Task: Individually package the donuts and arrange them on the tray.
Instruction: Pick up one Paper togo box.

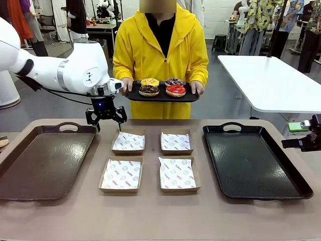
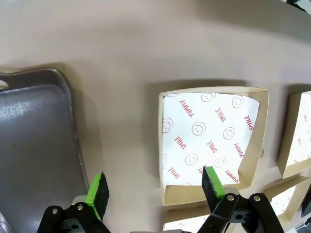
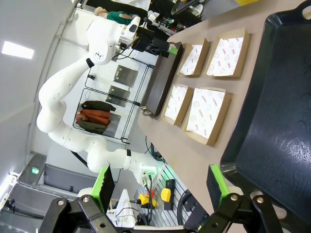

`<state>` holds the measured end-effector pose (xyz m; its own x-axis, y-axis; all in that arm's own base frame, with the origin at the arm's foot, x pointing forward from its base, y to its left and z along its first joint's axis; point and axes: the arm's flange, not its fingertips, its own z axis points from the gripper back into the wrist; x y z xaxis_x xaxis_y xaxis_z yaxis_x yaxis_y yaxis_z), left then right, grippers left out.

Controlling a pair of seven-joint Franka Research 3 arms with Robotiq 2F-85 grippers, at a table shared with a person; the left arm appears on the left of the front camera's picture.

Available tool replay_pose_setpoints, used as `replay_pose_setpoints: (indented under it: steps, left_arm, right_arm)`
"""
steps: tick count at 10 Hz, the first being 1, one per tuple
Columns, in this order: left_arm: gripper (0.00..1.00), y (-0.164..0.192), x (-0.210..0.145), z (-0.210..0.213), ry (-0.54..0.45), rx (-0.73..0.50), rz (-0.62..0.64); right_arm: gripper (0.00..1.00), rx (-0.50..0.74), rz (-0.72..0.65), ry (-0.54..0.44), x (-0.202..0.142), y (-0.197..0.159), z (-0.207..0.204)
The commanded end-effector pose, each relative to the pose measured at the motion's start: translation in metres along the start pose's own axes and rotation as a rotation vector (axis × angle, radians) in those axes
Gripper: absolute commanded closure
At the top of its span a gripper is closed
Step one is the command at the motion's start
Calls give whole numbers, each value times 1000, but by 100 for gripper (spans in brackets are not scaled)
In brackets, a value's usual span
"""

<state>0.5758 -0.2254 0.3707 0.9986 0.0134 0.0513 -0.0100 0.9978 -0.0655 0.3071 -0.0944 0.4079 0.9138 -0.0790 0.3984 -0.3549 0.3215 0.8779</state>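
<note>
The four donuts (image 1: 149,82) sit on a small tray (image 1: 160,98) that a person (image 1: 160,45) holds at top centre of the front view, beyond the far edge of the table (image 1: 160,216). The left gripper (image 1: 107,124) hangs left of centre with its jaws spread and nothing between them, above the gap between the brown tray (image 1: 40,160) at left and the upper-left of four paper-lined boxes (image 1: 128,141). The right gripper (image 1: 301,142) sits at the right edge, beside the black tray (image 1: 251,165), likewise spread wide and empty.
</note>
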Motion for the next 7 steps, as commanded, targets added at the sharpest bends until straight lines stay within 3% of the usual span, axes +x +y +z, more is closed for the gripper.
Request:
replay_pose_setpoints:
  steps: [1, 7]
  left_arm:
    - [0, -5, -2, -5, -23, -2, 3]
    - [0, 0, 0, 0, 0, 0, 0]
  right_arm:
    - [0, 9, 6, 1, 0, 0, 0]
    - [0, 9, 6, 1, 0, 0, 0]
